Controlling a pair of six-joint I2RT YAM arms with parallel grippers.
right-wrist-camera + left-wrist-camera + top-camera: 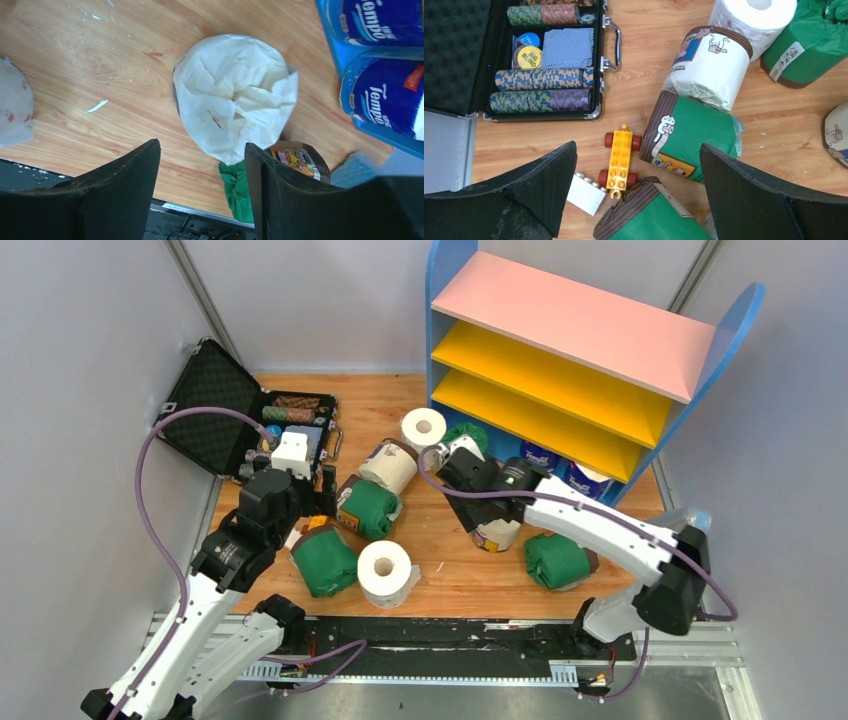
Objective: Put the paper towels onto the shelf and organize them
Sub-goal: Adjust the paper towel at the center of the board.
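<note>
- Only the right wrist view shows the cream roll point(232, 95) whole: standing on end, axis vertical, toward the table's point(75, 60) front edge, before the shelf point(570, 325). From above, the right arm point(600, 525) hides most of it.
- Right tool point(201, 150) spread, empty.
- Left tool point(638, 147) spread over green rolls point(689, 135).

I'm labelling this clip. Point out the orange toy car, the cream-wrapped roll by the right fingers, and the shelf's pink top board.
Orange toy car point(620, 161): left wrist view, its studded top.
Cream-wrapped roll point(234, 95): right wrist view, its crumpled end.
Pink top board point(580, 320): top external view, middle of its surface.
</note>
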